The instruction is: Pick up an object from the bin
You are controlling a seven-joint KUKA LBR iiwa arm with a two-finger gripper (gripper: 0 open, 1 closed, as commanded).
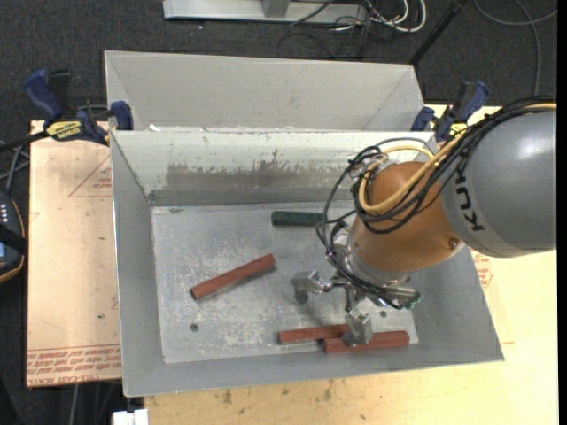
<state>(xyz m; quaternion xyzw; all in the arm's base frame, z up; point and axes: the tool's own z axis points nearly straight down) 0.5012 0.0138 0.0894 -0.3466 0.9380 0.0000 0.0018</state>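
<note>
The gripper [357,326] hangs over two red-brown sticks [306,335] in the bin [133,264] — clenched or released, one cannot tell. A third stick [232,276] lies left of them, a dark green bar [297,220] beyond.

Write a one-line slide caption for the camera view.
KUKA arm's gripper low over two reddish-brown sticks at the bin's front right; a third stick lies mid-floor.

Grey metal bin [133,264], floor scuffed | red-brown stick [232,276] lies aslant, left of centre | dark green bar [297,220] near the back wall | pair of red-brown sticks [306,335] side by side along the front edge
</note>
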